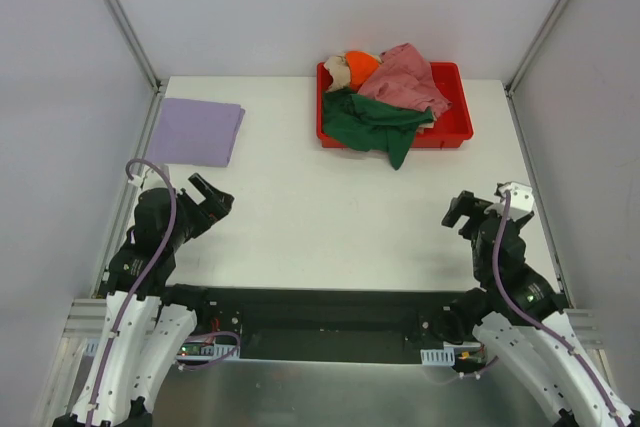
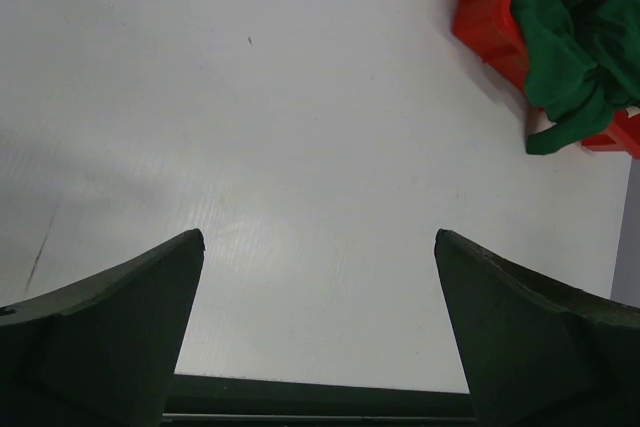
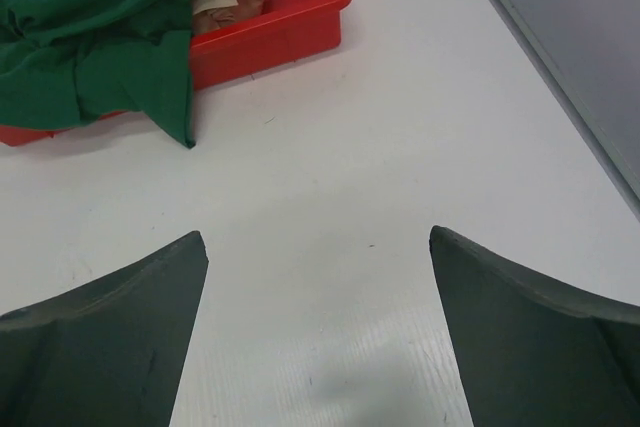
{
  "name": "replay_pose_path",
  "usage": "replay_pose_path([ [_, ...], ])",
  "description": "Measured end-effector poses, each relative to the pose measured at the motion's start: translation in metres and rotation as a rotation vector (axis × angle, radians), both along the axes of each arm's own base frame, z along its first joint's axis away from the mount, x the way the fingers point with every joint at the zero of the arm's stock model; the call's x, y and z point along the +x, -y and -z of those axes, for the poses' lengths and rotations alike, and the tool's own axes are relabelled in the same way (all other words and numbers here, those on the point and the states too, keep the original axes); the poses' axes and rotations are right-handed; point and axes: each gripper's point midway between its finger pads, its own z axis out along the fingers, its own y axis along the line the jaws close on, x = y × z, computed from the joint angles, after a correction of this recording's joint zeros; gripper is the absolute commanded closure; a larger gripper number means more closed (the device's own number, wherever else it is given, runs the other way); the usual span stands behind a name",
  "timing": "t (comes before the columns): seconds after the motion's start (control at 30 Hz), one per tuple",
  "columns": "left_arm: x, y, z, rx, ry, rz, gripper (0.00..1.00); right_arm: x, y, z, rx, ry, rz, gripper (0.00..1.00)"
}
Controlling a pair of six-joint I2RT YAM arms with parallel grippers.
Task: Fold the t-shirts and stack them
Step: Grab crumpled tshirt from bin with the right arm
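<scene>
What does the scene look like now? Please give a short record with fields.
folded: lavender t-shirt, flat on the table, far left
container: red tray, far side, right of centre
unfolded pile: dark green t-shirt hanging over the tray's near rim; pink t-shirt, orange t-shirt and beige t-shirt behind it
left arm: left end effector open, empty, over the table
right arm: right end effector open, empty, over the table
</scene>
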Motion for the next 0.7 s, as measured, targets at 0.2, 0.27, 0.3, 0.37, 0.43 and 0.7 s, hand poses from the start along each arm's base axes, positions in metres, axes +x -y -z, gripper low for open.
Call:
replay_pose_path([
  [0.2, 0.000, -0.001, 0.000, 0.003, 0.000, -0.007, 0.01, 0.002, -0.018, 0.001, 0.003, -0.019, -0.106, 0.04],
  [0.27, 0.001, -0.003, 0.001, 0.003, -0.005, -0.024, 0.01, 0.004, -0.029, 0.003, -0.003, -0.035, -0.169, 0.04],
  [0.3, 0.002, -0.004, 0.002, 0.001, -0.009, -0.032, 0.01, 0.005, -0.036, 0.005, -0.004, -0.044, -0.204, 0.04],
  [0.37, 0.003, -0.005, 0.005, 0.000, -0.025, -0.042, 0.01, 0.008, -0.050, 0.008, -0.005, -0.064, -0.270, 0.04],
  [0.43, 0.005, -0.005, 0.008, 0.003, -0.043, -0.043, 0.01, 0.011, -0.062, 0.012, -0.006, -0.090, -0.325, 0.04],
  [0.7, 0.004, 0.008, 0.020, -0.037, -0.033, 0.017, 0.01, 0.034, -0.098, 0.026, -0.032, -0.285, -0.411, 0.04],
])
